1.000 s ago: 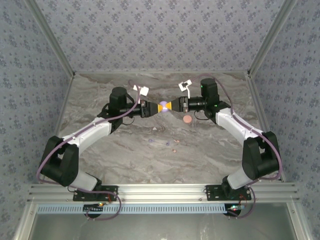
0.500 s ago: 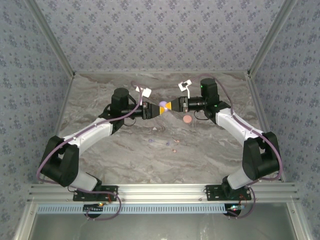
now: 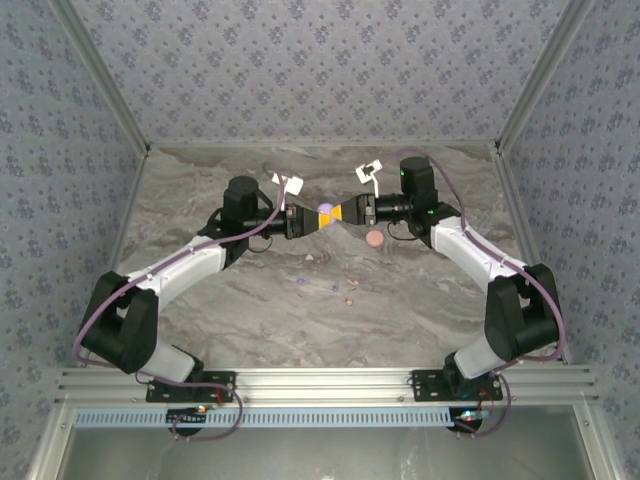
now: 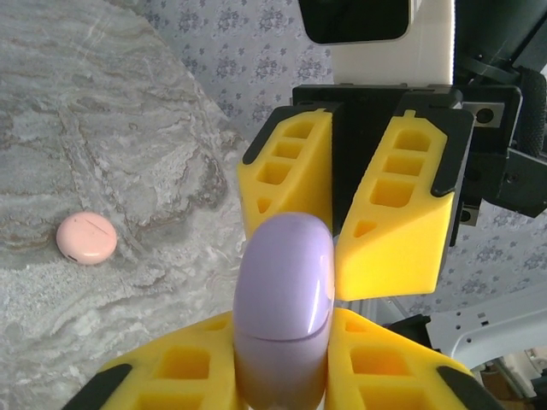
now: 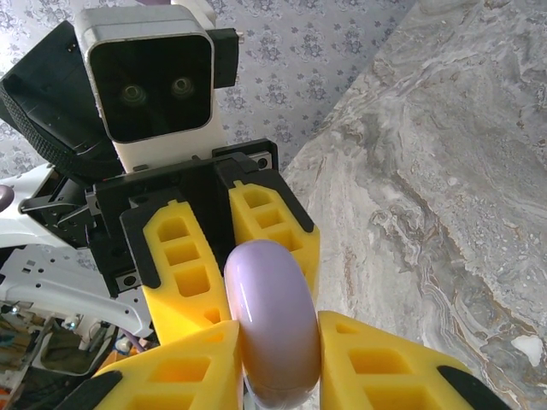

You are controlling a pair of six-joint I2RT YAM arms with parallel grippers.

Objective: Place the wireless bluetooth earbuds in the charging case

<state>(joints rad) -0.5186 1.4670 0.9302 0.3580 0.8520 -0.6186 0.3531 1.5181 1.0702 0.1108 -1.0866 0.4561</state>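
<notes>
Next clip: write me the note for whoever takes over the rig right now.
The left gripper is shut on the lilac charging case, held above the table.
The right gripper looks clamped on that case from the opposite end.
The pink charging case lies closed on the table.
The earbuds, lilac and pink, lie loose in front of the arms.
Done: no earbud is in a case. Left: open the cases and seat every earbud.

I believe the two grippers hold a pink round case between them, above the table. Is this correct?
The colour is wrong. The left gripper and right gripper hold a lilac case between them, above the table; the left wrist view shows it.
</notes>
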